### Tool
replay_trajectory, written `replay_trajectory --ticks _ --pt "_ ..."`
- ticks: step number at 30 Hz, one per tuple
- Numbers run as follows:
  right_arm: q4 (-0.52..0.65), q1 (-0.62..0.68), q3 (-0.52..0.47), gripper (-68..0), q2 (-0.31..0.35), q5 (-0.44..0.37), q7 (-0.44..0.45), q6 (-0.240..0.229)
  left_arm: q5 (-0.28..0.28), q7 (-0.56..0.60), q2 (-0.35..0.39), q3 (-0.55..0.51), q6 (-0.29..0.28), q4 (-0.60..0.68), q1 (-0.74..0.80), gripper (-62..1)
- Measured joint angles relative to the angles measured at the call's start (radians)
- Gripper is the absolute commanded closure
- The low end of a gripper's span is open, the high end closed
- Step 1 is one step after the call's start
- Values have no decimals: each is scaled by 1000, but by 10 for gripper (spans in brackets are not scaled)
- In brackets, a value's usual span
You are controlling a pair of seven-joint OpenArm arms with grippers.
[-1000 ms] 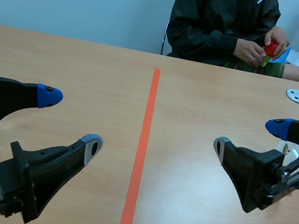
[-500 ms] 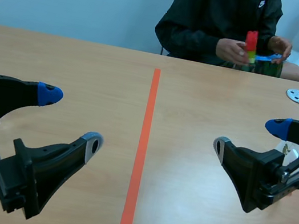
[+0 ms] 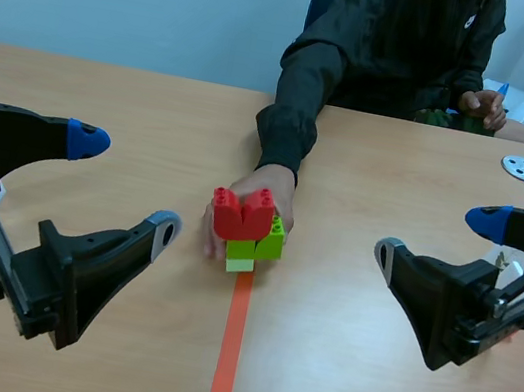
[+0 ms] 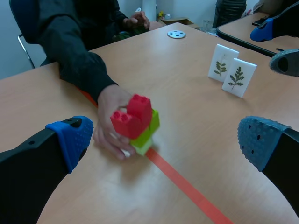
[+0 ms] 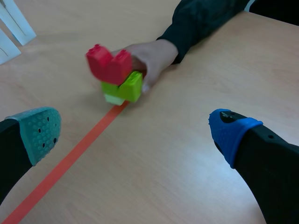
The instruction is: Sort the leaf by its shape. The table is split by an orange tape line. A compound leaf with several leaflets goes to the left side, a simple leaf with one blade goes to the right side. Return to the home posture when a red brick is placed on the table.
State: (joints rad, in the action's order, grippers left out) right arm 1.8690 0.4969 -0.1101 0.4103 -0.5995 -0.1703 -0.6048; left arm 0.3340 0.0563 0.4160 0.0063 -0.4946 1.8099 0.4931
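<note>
Red brick [image 3: 243,213]: stacked on green bricks [image 3: 258,246] that sit on the orange tape line [image 3: 229,353]; a person's hand [image 3: 278,191] clasps the stack from behind.
Leaf cards [image 4: 238,77]: two, upright, side by side, right of the line.
Left gripper [image 3: 125,187]: fingers spread, holding nothing.
Right gripper [image 3: 438,239]: fingers spread, holding nothing.
Room: the bricks lie between both grippers, well apart from each.

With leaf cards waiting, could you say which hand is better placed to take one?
Probably right: the leaf cards stand beside the open right hand, across the tape line from the left hand.
</note>
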Motion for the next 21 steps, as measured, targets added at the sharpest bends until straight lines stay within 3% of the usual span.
replay_trajectory --ticks 21 --pt "0 0 0 -679 0 0 0 0 0 16 0 0 0 0 0 -623"
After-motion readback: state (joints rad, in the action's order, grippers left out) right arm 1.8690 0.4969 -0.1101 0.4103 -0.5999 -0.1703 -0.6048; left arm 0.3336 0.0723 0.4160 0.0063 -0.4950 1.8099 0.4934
